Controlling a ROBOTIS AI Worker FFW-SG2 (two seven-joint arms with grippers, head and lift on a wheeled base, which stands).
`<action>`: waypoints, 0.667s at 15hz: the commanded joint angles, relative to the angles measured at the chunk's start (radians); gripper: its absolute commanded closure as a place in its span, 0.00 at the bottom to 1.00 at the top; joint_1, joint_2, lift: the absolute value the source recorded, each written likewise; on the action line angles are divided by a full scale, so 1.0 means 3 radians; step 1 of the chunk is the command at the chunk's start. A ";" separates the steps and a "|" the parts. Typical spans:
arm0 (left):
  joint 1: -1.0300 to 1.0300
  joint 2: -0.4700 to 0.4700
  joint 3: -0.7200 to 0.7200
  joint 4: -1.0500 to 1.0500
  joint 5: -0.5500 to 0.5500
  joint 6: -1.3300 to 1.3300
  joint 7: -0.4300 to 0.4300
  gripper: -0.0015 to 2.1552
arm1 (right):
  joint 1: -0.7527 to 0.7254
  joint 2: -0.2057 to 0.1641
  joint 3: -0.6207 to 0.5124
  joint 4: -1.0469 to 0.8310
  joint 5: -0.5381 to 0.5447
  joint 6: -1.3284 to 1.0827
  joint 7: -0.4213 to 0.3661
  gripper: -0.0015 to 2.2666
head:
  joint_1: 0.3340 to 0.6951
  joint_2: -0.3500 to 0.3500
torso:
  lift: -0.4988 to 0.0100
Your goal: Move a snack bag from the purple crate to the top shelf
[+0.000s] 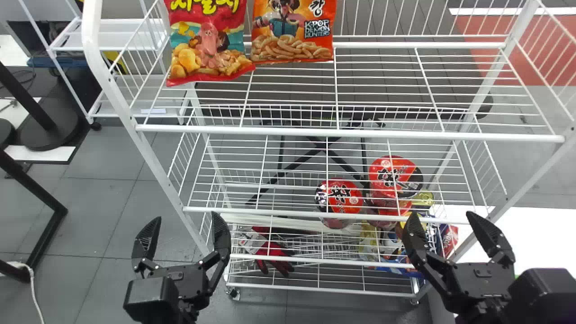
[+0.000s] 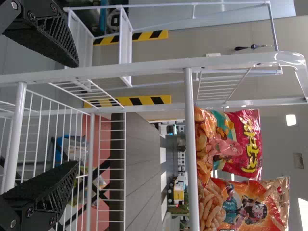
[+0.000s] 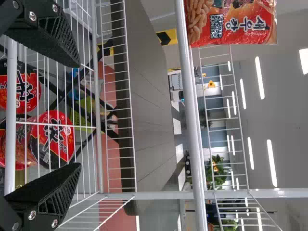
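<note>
The left tool [image 1: 186, 218] and the right tool [image 1: 441, 216] are each spread wide, holding nothing, by a white wire rack [image 1: 157, 170]. Beyond and above the left tool, a red snack bag [image 1: 207, 40] and an orange snack bag [image 1: 292, 33] stand side by side on the top shelf [image 1: 351, 132]. Noodle bowls [image 1: 338, 195] sit lower, leftward of the right tool. Grey tiled floor [image 1: 108, 207] spreads left of the left tool, with a black frame [image 1: 31, 185] farther out.

White wire rack [image 1: 158, 167]: snack bags [image 1: 207, 49] on top shelf [image 1: 360, 133], tubs [image 1: 339, 195] (red-topped) lower
</note>
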 commanded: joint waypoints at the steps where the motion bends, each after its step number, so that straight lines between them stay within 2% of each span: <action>1: 0.0010 -0.0003 -0.0002 -0.0007 -0.0003 -0.0005 0.0006 0.05 | 0.0005 -0.0003 0.0001 0.0007 0.0001 -0.0028 0.0000 0.03 | 1.00 0.57 | 0.59; 10: 0.0046 -0.0008 -0.0002 -0.0027 -0.0044 -0.0015 0.0026 0.05 | 0.0000 -0.0034 0.0032 0.0032 0.0037 -0.0079 0.0005 0.03 | 1.00 0.57 | 0.52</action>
